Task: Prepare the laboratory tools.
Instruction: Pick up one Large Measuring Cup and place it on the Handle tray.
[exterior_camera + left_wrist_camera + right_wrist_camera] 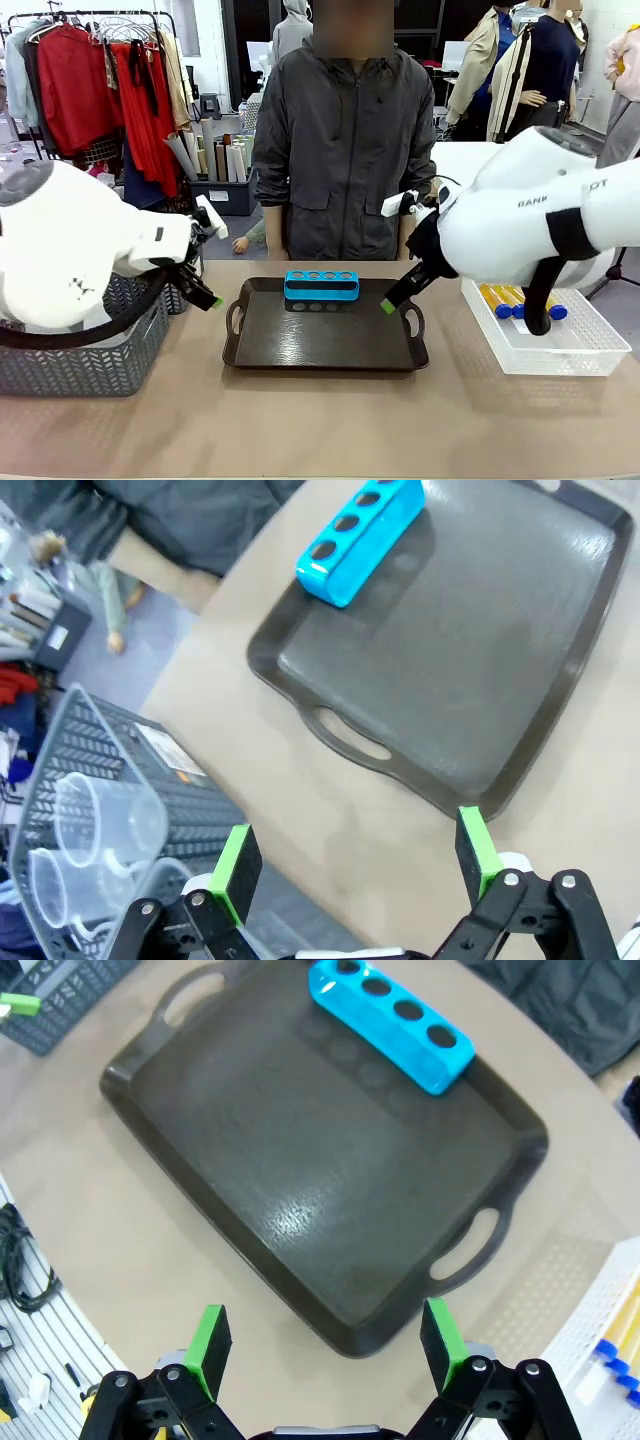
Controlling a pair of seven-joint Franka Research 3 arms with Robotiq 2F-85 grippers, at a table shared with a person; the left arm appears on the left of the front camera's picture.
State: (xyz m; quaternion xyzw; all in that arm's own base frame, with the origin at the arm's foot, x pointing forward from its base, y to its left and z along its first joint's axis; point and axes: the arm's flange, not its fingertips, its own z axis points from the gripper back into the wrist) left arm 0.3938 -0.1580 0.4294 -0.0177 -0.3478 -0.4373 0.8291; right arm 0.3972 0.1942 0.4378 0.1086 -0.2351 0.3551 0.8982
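Green-padded fingers (238,865) rise from the bottom edge of both wrist views. The left gripper (357,855) and right gripper (324,1332) are each spread wide with nothing between the jaws, hanging above the table (320,430) near opposite ends of the tray (325,345).

At the tray's upper edge in the front view sits the rack (321,285), upright, with its four holes facing up and its long axis running left to right across the frame.

Tubes (505,300) lie flat, side by side, in the crate (575,355) at the right of the front view. Their long axes run from upper left to lower right, blue caps toward the camera.

A beaker (108,818) sits in the basket (150,750) at the lower left of the left wrist view, beside a second clear vessel (50,890) too indistinct to name. Whether the beaker stands or leans cannot be told.

The tubes look light, smooth and round, so they may roll or slip, and they would be brittle if they are glass. The best hold is probably across the barrel just below the cap, jaws square to the long axis, before turning each cap-up for the rack.

The beaker appears thin-walled and likely to flex, so its handle or rim seems the sounder hold. The rack looks stiff and light, and it may slide on the tray if nudged
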